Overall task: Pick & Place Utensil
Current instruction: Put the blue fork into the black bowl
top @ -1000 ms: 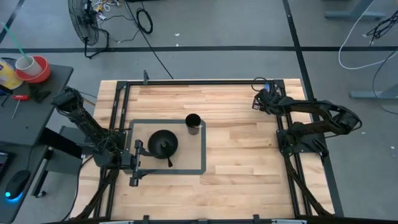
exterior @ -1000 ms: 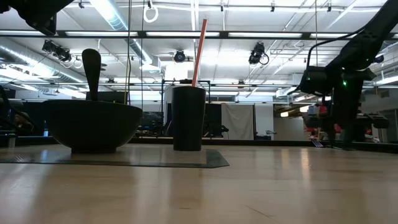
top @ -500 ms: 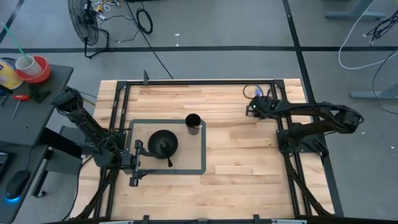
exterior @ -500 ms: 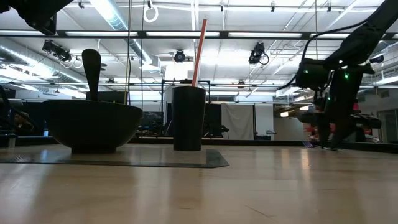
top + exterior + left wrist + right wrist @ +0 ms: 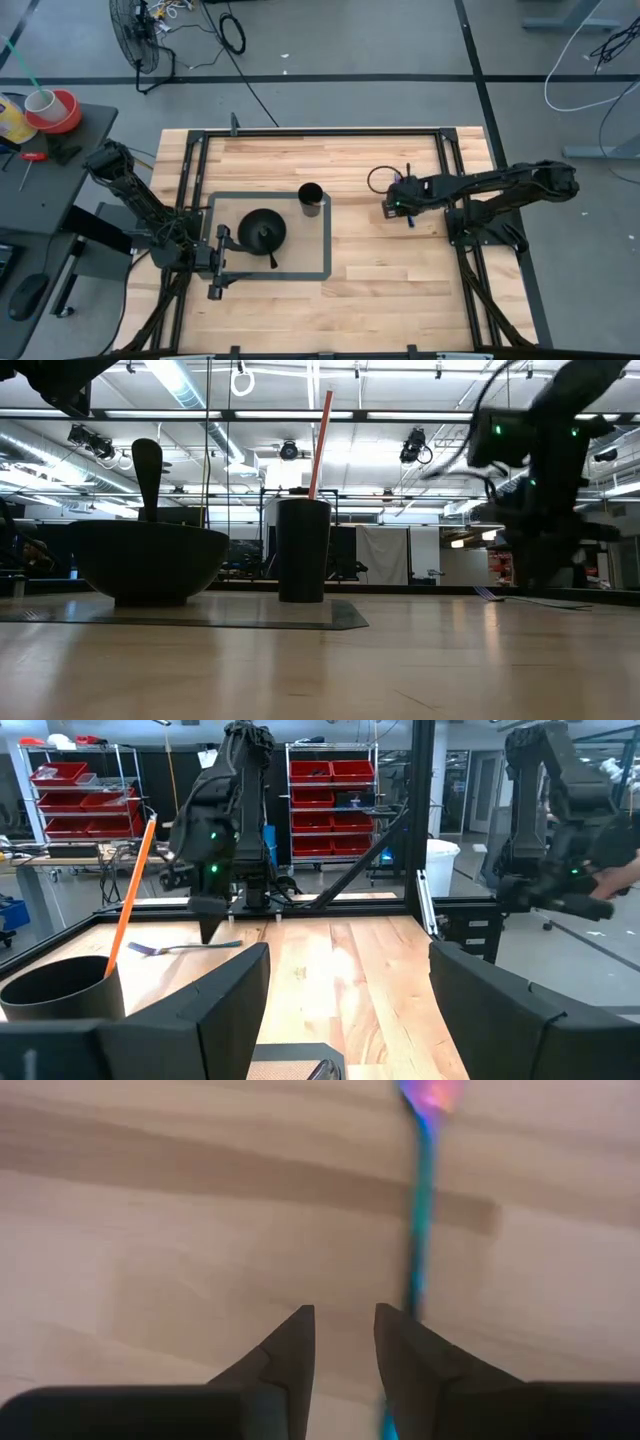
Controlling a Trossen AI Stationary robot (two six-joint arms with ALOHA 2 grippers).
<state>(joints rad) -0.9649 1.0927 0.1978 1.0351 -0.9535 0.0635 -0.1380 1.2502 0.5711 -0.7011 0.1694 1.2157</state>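
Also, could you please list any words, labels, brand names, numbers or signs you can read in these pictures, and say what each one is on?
None: no readable text shows in any view.
The black cup, the bowl and the utensil on the table carry no visible lettering.
The red bins on the shelves show no legible labels.
The yellow container on the side desk has markings too small to read.

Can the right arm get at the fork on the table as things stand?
Probably yes. The right gripper hangs low over bare wood, fingers slightly apart, and the fork lies flat just beside them with nothing between. The fork sits off to one side of the gap, so a small sideways shift seems needed.
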